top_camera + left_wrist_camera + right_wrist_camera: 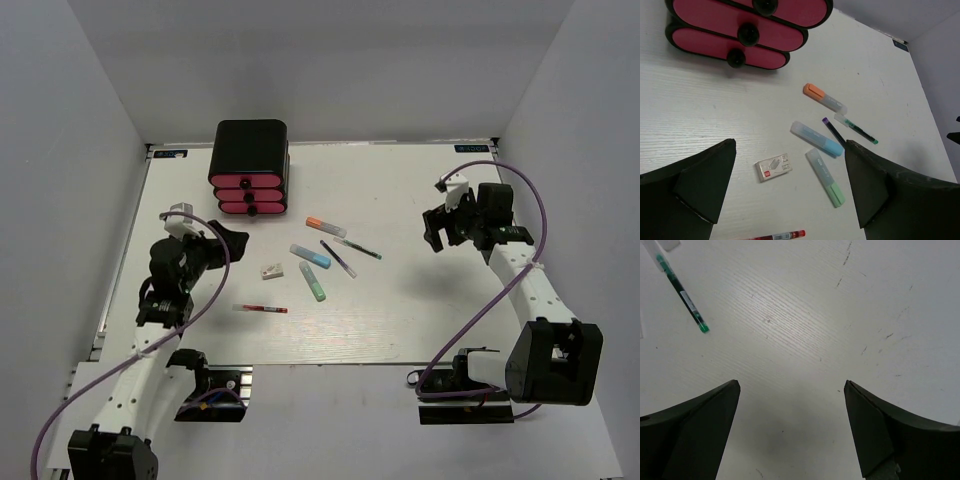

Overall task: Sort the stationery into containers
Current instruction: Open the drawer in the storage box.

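Note:
A black mini chest (pixel 250 165) with three shut pink drawers (pixel 737 27) stands at the back left. Loose on the table lie an orange-capped marker (pixel 326 227), a light-blue marker (pixel 310 256), a green marker (pixel 313 282), a dark blue pen (pixel 338 259), a thin green-tipped pen (pixel 360 248), a red pen (pixel 260 309) and a small white eraser (pixel 272 270). My left gripper (pixel 228 240) is open and empty, above the table left of the eraser (pixel 773 167). My right gripper (pixel 432 230) is open and empty, right of the green-tipped pen (pixel 682 294).
White walls close in the table on the left, back and right. The table's back edge runs just behind the chest. Cables loop from both arm bases at the near edge.

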Tool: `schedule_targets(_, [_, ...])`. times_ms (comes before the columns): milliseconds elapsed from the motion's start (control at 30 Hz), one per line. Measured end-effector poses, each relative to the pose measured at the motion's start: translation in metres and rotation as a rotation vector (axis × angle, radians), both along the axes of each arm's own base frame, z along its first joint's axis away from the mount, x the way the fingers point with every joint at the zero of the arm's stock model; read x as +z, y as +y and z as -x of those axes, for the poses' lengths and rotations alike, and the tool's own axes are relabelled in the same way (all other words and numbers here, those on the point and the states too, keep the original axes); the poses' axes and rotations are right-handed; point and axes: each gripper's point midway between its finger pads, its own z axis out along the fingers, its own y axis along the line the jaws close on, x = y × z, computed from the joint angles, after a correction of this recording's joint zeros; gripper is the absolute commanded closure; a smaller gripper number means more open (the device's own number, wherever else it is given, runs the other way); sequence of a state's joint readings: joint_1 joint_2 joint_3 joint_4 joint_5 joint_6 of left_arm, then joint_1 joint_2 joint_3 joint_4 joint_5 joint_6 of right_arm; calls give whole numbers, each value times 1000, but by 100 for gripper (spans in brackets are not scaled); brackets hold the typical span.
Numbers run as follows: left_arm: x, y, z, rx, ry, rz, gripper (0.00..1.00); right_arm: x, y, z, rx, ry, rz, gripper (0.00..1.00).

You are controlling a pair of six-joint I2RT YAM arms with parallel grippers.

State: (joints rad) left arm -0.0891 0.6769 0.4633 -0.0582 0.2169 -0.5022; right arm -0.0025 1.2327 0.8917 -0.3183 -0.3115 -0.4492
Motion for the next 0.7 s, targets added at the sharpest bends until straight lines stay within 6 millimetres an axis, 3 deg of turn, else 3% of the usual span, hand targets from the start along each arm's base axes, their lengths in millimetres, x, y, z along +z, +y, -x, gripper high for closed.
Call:
schedule_targets(133, [-8, -7, -8, -34, 21, 10, 0, -5, 2, 6, 29, 23, 3, 10])
schedule_targets(367, [-20, -11, -22, -53, 61, 12, 4, -5, 26, 20, 195, 33, -56, 11])
schedule_targets(400, [-21, -12, -24, -54, 66, 12, 7, -5, 30, 20, 208, 37, -70, 25])
schedule_targets(467, [-20, -13, -30, -54, 71, 15, 25, -6, 34, 17, 229, 45, -91, 52])
schedule_targets(500, [-18, -13, -33, -55, 69, 16, 34, -6, 36, 15, 233, 54, -103, 75])
schedule_targets(533, [-16, -13, -38, -57, 68, 14, 46, -7, 38, 11, 235, 65, -117, 78])
schedule_targets(567, [-13, -14, -42, -56, 66, 18, 50, -7, 40, 7, 235, 77, -130, 78])
schedule_targets(633, [-9, -15, -50, -58, 56, 14, 49, -9, 44, 0, 233, 100, -156, 58])
schedule_targets(700, [-8, -15, -58, -60, 58, 6, 24, -11, 49, -4, 234, 114, -171, 45])
